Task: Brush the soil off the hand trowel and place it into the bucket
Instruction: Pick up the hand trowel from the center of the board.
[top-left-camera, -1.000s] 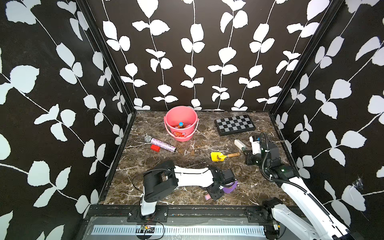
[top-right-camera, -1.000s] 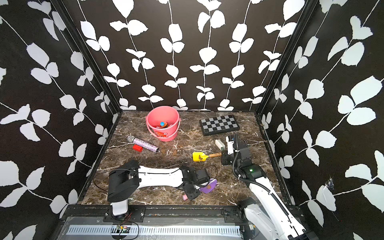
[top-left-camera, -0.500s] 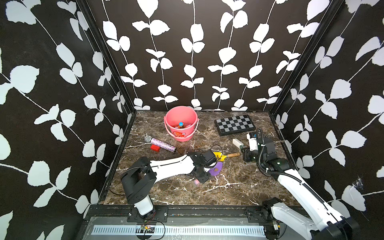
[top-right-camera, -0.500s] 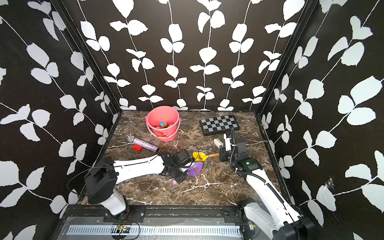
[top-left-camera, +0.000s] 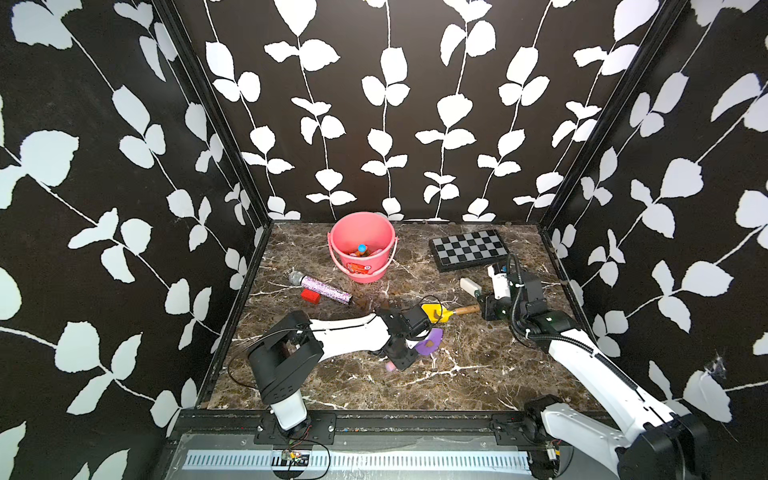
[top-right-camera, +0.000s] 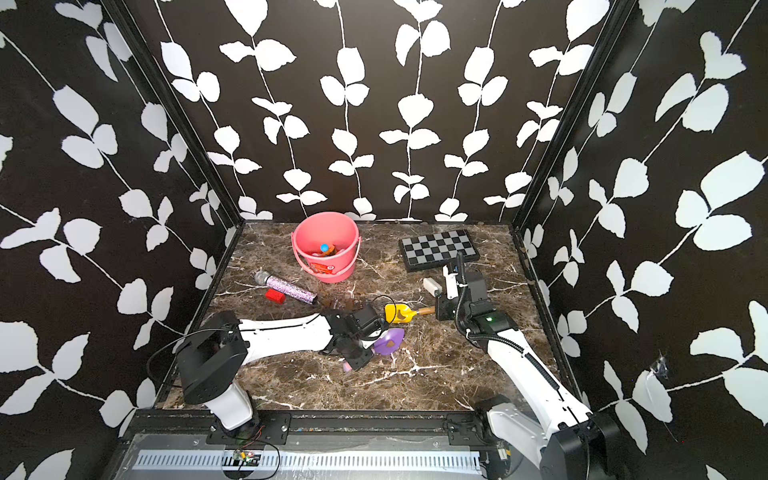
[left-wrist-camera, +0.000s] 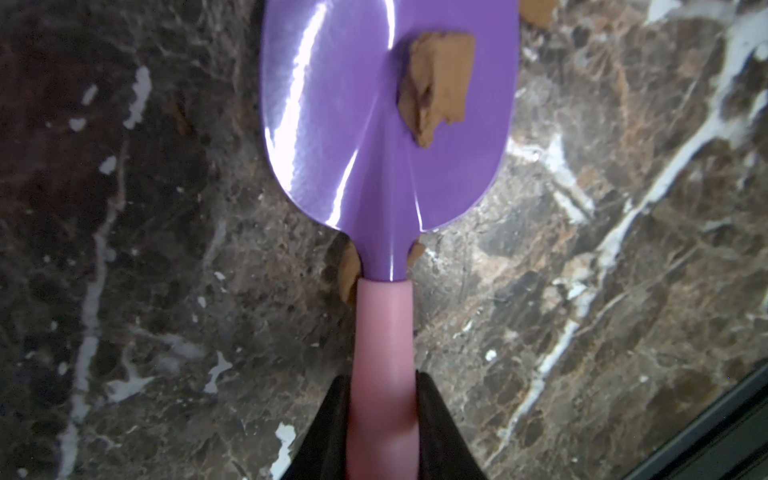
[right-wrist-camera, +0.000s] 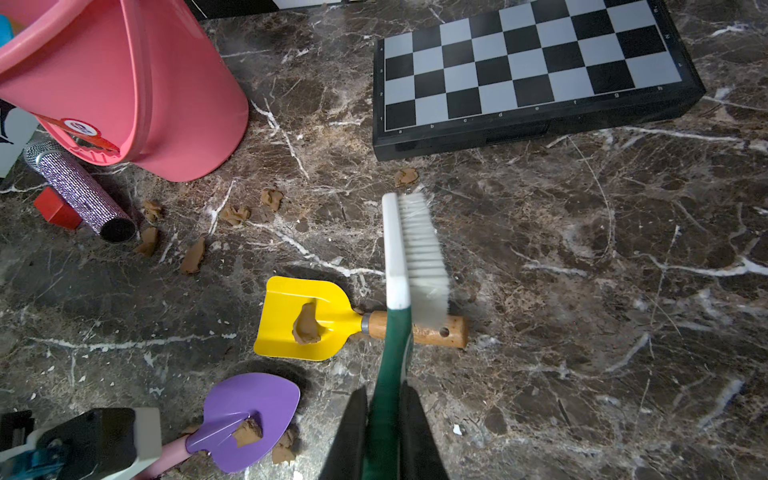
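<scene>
Marble-patterned table (top-left-camera: 478, 374) was seen bearing everything, with the bucket (top-left-camera: 376, 272) upright at its back, well apart from both arms. Nearer the front, the purple trowel (left-wrist-camera: 374, 124) was held by its pink handle, with the jaws of the left gripper (left-wrist-camera: 382, 376) pressed against both sides of it. Whether the blade rested on the table or hung just above it could not be told. The brush (right-wrist-camera: 415, 249) was clamped by its green handle in the right gripper (right-wrist-camera: 384, 388). Its bristles were poised over the wooden handle of a yellow trowel (right-wrist-camera: 299, 320), near the purple blade but apart from it. One soil lump (left-wrist-camera: 436, 87) was stuck on the purple blade, and loose lumps (right-wrist-camera: 193, 255) were scattered on the table.

Several failures were judged possible. The smooth round handle could be twisted in the jaws if the blade were pressed hard by the brush. The clay-like lump might be smeared rather than swept off. The yellow trowel could be knocked by a low stroke. The purple trowel could be caught on the bucket's rim by a badly aimed release.
</scene>
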